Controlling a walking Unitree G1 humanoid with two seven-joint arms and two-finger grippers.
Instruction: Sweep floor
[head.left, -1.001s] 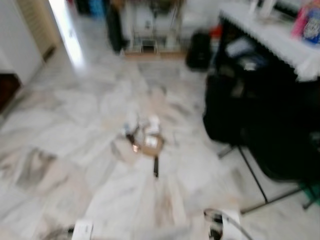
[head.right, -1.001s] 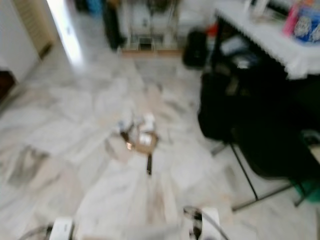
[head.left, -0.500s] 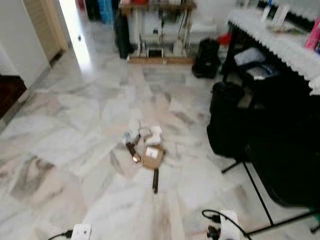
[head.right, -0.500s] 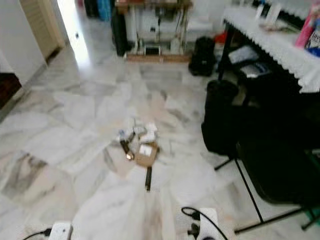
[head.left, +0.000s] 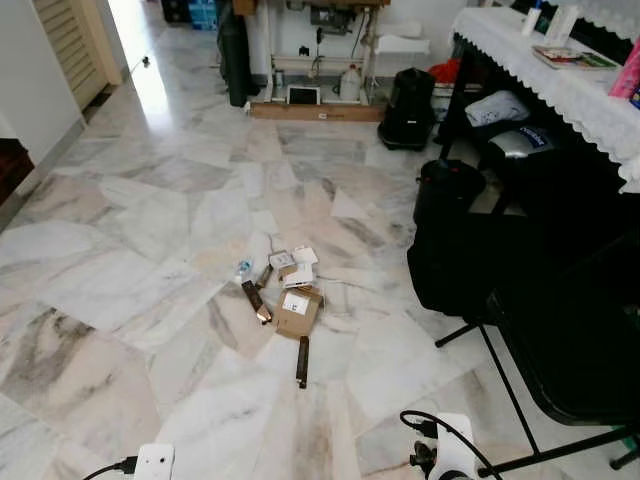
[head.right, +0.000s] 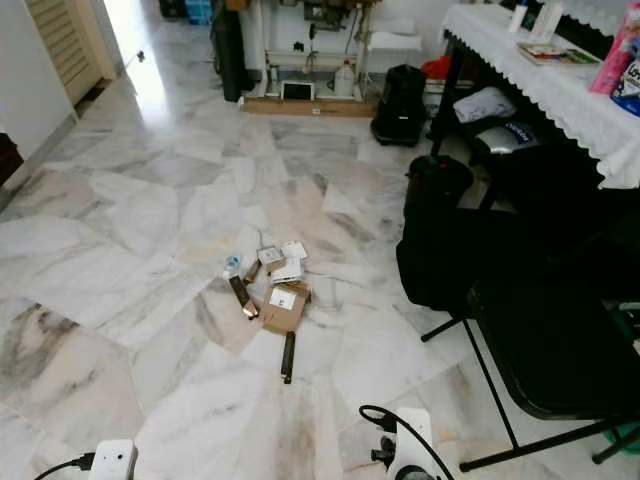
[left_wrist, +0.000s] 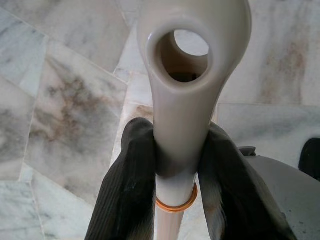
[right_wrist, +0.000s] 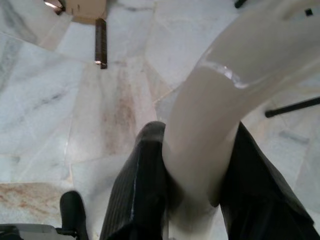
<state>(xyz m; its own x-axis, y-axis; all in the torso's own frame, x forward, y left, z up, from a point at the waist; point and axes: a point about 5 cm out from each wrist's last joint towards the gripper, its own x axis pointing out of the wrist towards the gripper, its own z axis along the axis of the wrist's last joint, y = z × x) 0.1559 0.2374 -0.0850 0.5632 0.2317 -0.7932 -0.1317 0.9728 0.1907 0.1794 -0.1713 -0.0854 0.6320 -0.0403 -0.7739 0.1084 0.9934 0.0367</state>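
Sharp, evenly lit; doorway glare on floor (head.left: 150, 95).

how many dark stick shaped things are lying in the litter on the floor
3: one dark stick lies alone nearest the robot, below the cardboard box; another lies angled left of the box. A shorter one lies beside the white packets.

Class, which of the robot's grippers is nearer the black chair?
Right. The right gripper, shut on a cream handle, is on the same side as the black chair, and one chair leg lies close by. The left gripper, clamping a second cream handle, hangs over marble floor on the far side.
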